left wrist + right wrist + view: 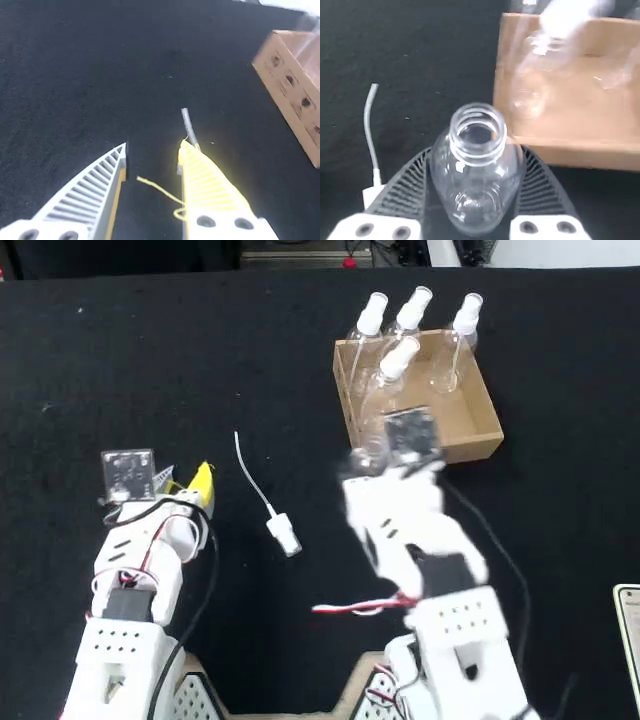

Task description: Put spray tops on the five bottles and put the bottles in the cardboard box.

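The right hand [476,155] clasped the last, uncapped bottle [472,200] just beside the cardboard box [470,425], while the left hand [153,146] hung partly open near the remaining spray top [283,533] on the bench [150,360], which it likely needed to grasp next.

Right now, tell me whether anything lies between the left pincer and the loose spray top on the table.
Nothing visible does: only bare black cloth separates the open left pincer from the spray top.

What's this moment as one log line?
right fingers: shut on clear uncapped plastic bottle | left fingers: open | white spray top: on black table | brown cardboard box: four capped bottles
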`<action>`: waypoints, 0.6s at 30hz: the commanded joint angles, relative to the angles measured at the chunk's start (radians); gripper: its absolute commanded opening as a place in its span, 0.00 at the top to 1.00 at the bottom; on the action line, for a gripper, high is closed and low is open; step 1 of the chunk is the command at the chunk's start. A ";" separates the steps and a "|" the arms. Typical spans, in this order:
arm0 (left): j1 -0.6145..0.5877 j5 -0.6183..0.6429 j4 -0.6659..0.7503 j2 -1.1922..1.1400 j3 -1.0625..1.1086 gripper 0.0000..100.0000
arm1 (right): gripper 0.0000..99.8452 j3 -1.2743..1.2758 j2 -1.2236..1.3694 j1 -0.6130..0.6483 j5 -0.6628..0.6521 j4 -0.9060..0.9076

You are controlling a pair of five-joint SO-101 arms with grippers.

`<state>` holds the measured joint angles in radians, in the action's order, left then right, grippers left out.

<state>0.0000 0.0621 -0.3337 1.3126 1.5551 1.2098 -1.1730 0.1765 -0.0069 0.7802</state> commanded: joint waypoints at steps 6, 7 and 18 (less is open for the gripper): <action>0.145 -0.293 -0.296 -0.029 -0.242 0.83 | 0.93 0.033 -0.254 -0.215 -0.158 0.206; 0.148 -0.331 -0.325 -0.060 -0.274 0.83 | 0.93 0.050 -0.254 -0.239 -0.157 0.206; 0.311 -0.674 -0.651 -0.816 -0.794 0.83 | 0.93 0.133 -0.255 -0.358 -0.110 0.198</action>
<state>0.2716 -0.5485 -0.9383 0.6743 0.9321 1.3479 -1.4078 -0.1611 -0.1358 0.9812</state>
